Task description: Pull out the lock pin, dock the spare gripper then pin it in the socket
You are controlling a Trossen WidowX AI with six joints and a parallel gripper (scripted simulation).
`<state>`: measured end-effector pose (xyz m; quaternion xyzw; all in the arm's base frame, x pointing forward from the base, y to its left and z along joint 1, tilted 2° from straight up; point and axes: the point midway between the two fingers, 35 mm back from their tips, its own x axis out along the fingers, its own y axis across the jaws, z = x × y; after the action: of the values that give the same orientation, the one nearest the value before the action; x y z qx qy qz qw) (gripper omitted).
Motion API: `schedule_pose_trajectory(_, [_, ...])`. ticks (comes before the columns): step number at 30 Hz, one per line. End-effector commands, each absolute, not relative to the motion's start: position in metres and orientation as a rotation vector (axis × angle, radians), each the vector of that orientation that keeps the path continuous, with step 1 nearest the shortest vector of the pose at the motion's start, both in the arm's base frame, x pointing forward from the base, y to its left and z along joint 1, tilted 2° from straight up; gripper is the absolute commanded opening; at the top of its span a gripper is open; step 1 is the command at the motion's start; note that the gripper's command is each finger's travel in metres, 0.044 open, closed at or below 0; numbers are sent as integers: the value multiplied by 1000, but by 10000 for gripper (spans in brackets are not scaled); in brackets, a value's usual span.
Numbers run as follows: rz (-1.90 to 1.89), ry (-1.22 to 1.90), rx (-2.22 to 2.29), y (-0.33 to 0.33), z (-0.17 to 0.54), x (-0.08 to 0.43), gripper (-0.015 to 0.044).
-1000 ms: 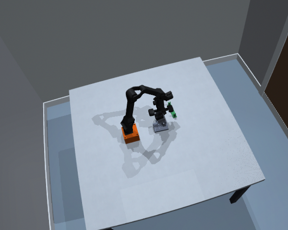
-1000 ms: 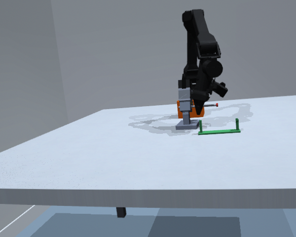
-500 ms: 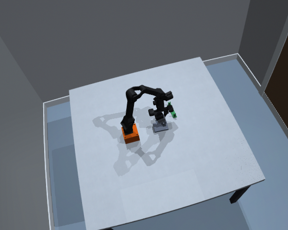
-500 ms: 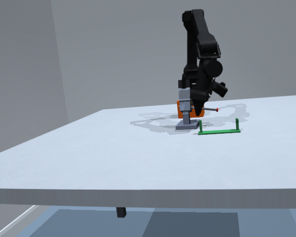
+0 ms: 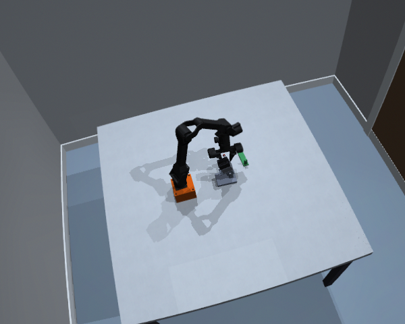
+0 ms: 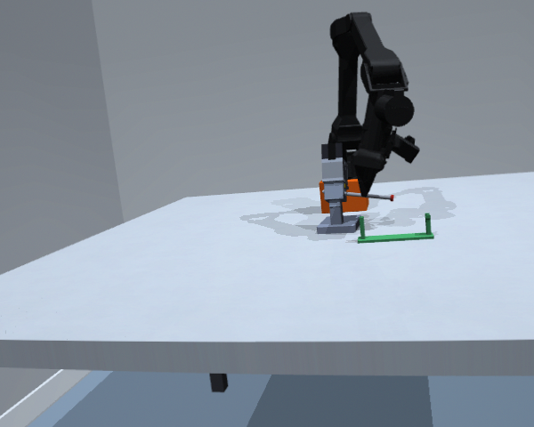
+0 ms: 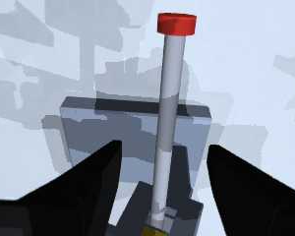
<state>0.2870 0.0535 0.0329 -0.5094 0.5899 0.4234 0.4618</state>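
The grey mount [image 5: 226, 180] [image 6: 336, 227] [image 7: 108, 140] stands on the table. The spare gripper [image 5: 223, 163] [image 6: 332, 169], grey with a black top, sits upright on the mount's socket [image 6: 334, 191]. The lock pin [image 6: 377, 197] [image 7: 169, 93] has one end in the side of the socket. A long part of its shaft sticks out, with the red head [image 5: 224, 155] [image 6: 392, 197] [image 7: 176, 25] at the outer end. How deep its tip sits is hidden. My gripper [image 6: 365, 195] [image 7: 164, 150] is partly open; its fingers stand apart on either side of the shaft, with gaps in the wrist view.
A green holder [image 5: 242, 158] [image 6: 396, 237] with two uprights stands on the table close beside the mount, below the pin's outer end. The arm's orange base [image 5: 184, 190] [image 6: 355, 202] stands on the other side of the mount.
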Motion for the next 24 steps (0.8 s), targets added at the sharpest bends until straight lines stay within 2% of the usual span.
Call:
schedule_pose_trajectory(1, [1041,1450,-1252,60,41,288,200])
schedule_pose_trajectory(24, [1041,1447,-1270,91,91,294,200])
